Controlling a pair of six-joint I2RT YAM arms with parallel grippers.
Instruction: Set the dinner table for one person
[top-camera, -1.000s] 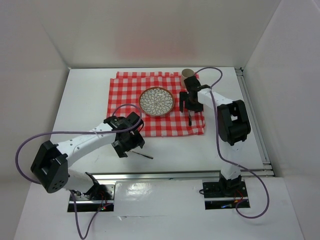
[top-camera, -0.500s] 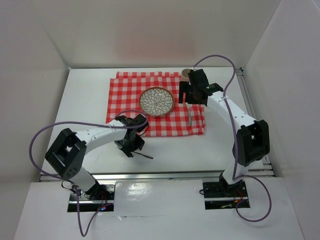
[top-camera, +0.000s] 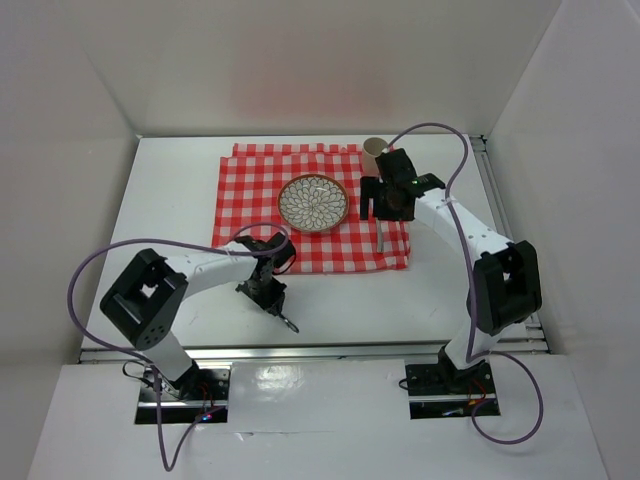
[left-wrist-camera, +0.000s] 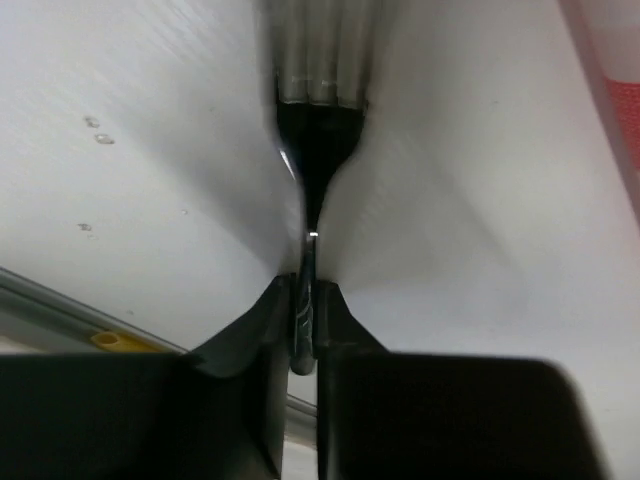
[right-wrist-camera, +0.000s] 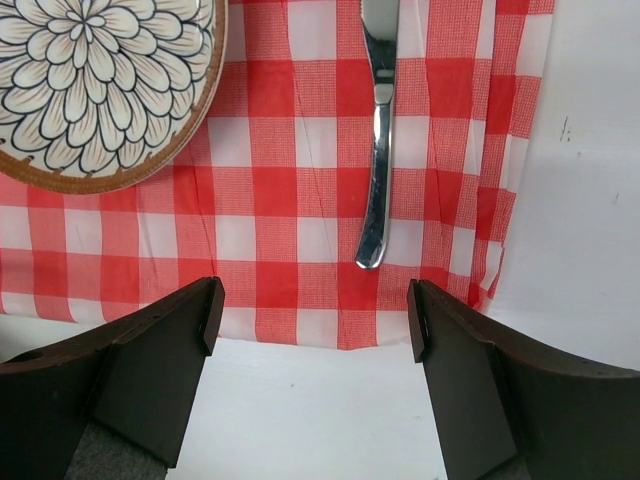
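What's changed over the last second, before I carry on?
The left gripper moved onto the fork on the dinner table and closed on its handle. The right arm's elbow swung out to the right; the right gripper stays open near the knife. Plate, checked cloth, knife and cup stayed put.

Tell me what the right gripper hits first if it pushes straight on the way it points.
The right gripper, jaws open, would probably meet the checked cloth first, close to the handle end of the silver utensil lying on it; its height above is unclear.
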